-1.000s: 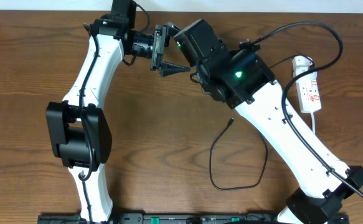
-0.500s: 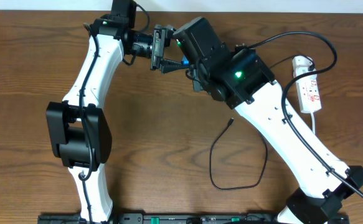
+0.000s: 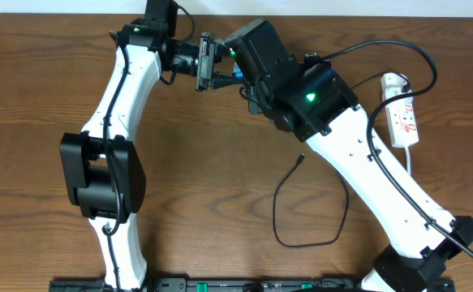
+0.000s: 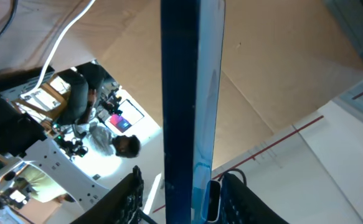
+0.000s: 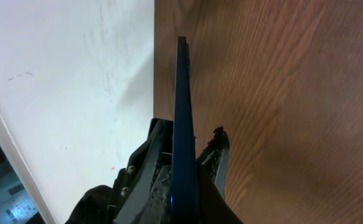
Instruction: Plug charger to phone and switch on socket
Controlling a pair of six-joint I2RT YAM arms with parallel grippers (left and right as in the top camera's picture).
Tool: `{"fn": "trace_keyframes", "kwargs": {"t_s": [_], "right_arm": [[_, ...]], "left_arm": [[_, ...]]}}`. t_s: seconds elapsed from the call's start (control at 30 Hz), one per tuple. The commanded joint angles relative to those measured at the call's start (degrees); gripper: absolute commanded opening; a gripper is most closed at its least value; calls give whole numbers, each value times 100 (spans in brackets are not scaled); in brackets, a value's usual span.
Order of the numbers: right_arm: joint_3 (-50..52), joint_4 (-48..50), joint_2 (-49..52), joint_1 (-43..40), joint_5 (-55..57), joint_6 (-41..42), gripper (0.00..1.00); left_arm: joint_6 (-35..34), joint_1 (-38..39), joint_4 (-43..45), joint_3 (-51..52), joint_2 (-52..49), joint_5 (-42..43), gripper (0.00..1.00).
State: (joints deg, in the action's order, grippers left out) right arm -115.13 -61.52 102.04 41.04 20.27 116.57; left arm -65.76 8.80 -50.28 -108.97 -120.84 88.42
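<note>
While the right fingers (image 5: pixel 141 169) clamp the phone (image 5: pixel 182 112) and the left fingers (image 4: pixel 130 194) show no clear hold, you have the charger (image 3: pixel 300 160) unplugged and the socket (image 3: pixel 404 120) switch outstanding.

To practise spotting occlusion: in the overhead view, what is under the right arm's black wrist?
Only a blue sliver of the phone shows at its edge. The rest of the phone and the right fingers clamping it are covered overhead.
</note>
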Motion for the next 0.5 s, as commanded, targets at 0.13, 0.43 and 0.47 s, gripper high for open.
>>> {"fn": "trace_keyframes", "kwargs": {"t_s": [0.13,0.43,0.47], "right_arm": [[-26,46,-164,-7,24,83,2],[-26,50,-164,-9,-179,83,2],[-26,50,-164,-9,-177,83,2]], "left_arm": [[-219,0,4,-44,201,116,38],[-356,0,7,-44,201,116,31],[-356,0,7,-44,201,116,30]]}}
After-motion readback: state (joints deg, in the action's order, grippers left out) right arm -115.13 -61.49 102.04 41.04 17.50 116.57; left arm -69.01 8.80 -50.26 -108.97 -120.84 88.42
